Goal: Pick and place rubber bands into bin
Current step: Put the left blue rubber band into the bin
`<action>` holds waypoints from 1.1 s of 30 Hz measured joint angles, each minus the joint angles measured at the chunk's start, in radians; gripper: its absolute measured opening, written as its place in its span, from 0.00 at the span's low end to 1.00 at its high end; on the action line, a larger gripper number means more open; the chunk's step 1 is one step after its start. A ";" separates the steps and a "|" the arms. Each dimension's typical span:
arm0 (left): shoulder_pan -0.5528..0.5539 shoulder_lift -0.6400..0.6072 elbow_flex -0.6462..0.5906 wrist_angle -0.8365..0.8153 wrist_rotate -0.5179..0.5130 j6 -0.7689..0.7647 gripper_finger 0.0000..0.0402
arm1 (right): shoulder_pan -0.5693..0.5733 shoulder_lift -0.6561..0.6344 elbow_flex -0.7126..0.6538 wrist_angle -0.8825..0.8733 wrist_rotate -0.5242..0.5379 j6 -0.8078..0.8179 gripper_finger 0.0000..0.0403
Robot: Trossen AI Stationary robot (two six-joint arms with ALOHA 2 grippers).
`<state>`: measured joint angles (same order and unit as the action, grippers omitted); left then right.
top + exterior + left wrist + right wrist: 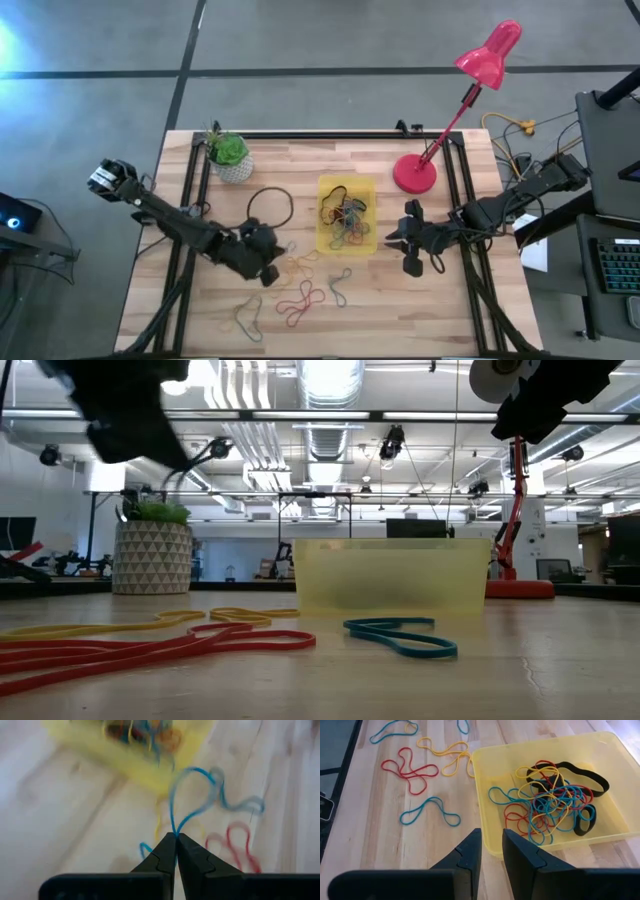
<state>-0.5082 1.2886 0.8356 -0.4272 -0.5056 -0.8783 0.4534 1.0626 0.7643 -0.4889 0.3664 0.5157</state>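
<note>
My left pincer [176, 837] is clamped on a blue rubber band [200, 800], lifted near the yellow bin [347, 215]. My right pincer [489, 842] waits, fingers slightly apart, beside the bin; more bands [300, 297] on table [440, 310].

The high view looks straight down on the whole wooden table [200, 310], both arms included. The low view sits at table-top height, looking level across the surface into the room beyond. The left wrist view rides close above the table behind its closed fingers [192, 862]. The right wrist view looks down from just beside the yellow bin [485, 765]. All four views share the yellow bin and loose rubber bands [412, 767].
</note>
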 joint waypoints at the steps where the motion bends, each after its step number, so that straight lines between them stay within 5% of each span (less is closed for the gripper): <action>1: 0.020 0.000 0.007 0.023 0.000 0.038 0.00 | 0.000 0.000 0.000 0.000 0.000 0.000 0.17; 16: 0.279 0.020 0.087 0.360 -0.001 0.456 0.00 | 0.000 0.000 0.000 0.002 0.000 0.015 0.17; 33: 0.385 0.303 0.087 0.723 0.031 0.476 0.00 | 0.000 0.000 0.000 0.005 -0.001 0.027 0.17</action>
<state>-0.1234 1.5921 0.9230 0.2954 -0.4747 -0.4021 0.4538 1.0626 0.7643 -0.4835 0.3653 0.5430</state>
